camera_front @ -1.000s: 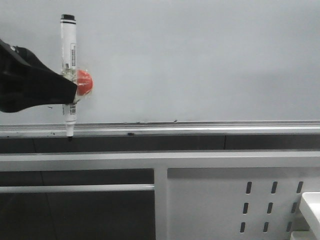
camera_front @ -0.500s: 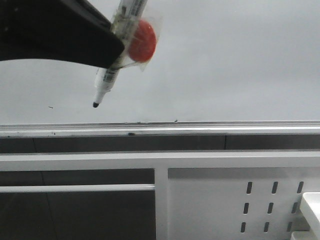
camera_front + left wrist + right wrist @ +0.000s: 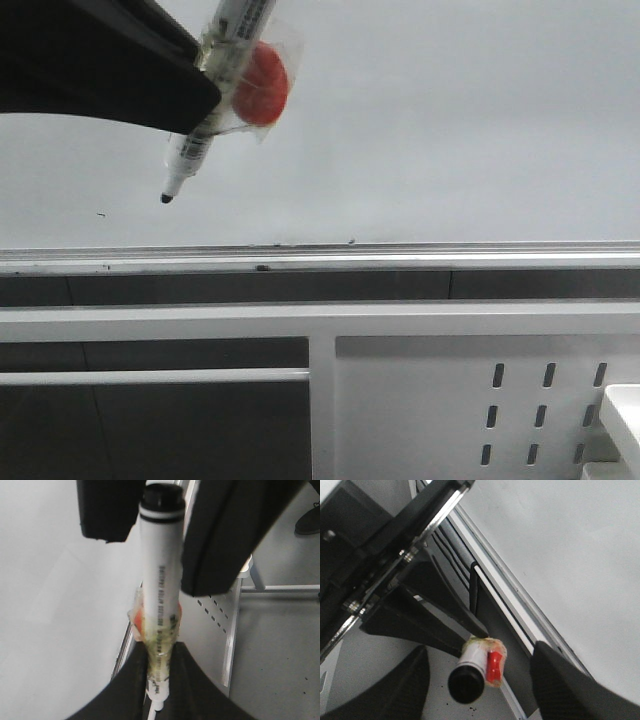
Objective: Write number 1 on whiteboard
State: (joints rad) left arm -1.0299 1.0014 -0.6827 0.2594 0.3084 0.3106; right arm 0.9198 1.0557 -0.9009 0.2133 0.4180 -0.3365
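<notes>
Left gripper (image 3: 198, 98): clamped on a white-barrelled whiteboard marker with a black tip (image 3: 205, 110); in the left wrist view its two black fingers (image 3: 197, 690) press the barrel from both sides.
Marker pose: tilted, the tip pointing down and away from the left gripper, the rear end rising past it out of the front view.
Red attachment: a round red piece (image 3: 262, 85) bound to the barrel with clear tape, just beside the left gripper's fingertips.
Right gripper (image 3: 480, 655): spread apart, its black fingers (image 3: 560, 680) on either side of the marker's black rear end (image 3: 466, 682); I cannot tell whether they touch it.
Whiteboard: a large pale grey-white glossy panel (image 3: 450, 120) directly behind the left gripper and the marker; whether the tip touches it cannot be told.
Ink speck: a tiny dark mark (image 3: 101, 212) on the board, below the left gripper and near the tip.
Silver metal rail (image 3: 450, 250): along the board's lower edge, below the tip.
White metal panel with slotted holes (image 3: 420, 400): well below the left gripper.
</notes>
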